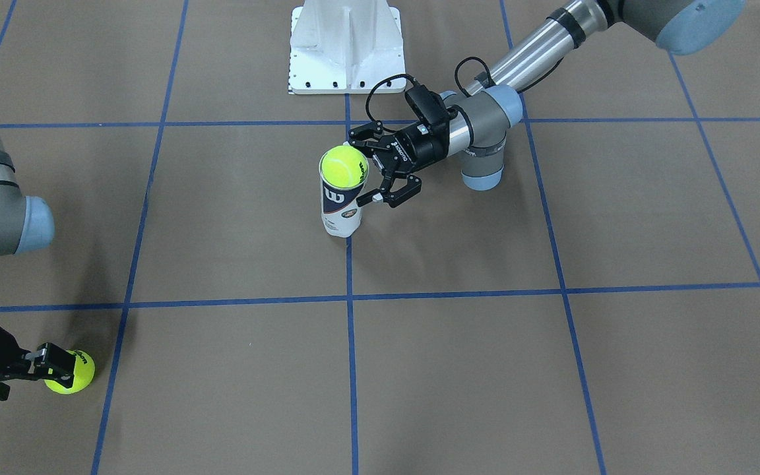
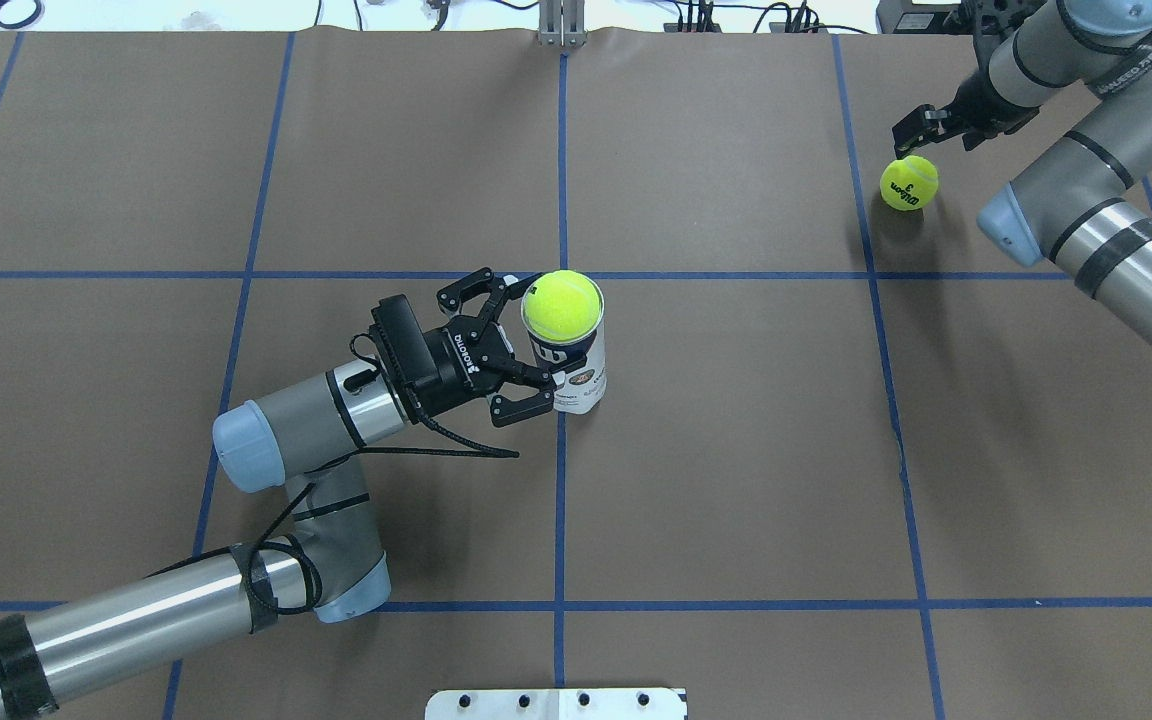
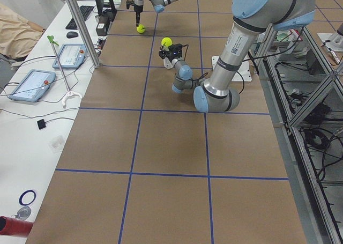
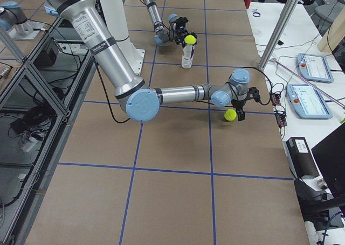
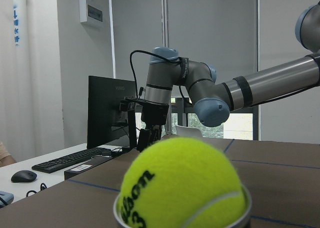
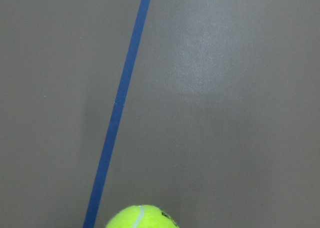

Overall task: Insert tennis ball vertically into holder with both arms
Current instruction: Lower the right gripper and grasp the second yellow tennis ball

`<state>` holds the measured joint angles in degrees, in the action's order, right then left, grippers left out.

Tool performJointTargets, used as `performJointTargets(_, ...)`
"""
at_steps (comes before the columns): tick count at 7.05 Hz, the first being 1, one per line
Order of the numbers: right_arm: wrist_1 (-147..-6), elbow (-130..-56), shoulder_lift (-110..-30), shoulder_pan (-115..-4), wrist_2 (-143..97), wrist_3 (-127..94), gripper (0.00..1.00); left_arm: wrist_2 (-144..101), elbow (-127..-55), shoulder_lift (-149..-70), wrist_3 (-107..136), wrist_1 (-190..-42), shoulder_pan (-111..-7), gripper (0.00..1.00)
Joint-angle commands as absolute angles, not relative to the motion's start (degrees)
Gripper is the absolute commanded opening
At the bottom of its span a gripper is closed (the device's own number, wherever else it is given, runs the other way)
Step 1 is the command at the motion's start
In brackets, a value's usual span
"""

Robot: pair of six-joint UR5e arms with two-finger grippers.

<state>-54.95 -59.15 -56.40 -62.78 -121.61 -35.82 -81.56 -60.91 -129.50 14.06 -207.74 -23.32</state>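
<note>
The left hand (image 2: 524,345) was spread wide, its fingers flanking the upright holder (image 2: 581,378) at mid-desk (image 2: 736,450), with a tennis ball (image 2: 563,305) seated in its mouth. The right hand (image 2: 921,130) hung at a second ball (image 2: 909,183); its grip could not be told.

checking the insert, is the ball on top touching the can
Touching. The left wrist view shows the ball sitting in the mouth of the can, its underside sunk below the rim with no gap.
</note>
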Motion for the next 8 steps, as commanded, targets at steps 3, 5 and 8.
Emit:
performJointTargets(3, -52.6, -58.8, -56.6, -60.2, -122.0, -40.4, 0.99, -81.6, -60.9, -129.5, 14.1, -207.7, -23.3, 0.98)
performJointTargets(5, -52.6, -59.0, -57.1, -58.7, -120.8, -40.3, 0.99, -81.6, -60.8, -129.5, 14.1, -207.8, -23.3, 0.98)
performJointTargets(8, -52.6, -59.2, -58.7, -57.7, -118.1, -39.1, 0.61, -81.6, -60.8, -129.6, 14.1, -207.7, -23.3, 0.98)
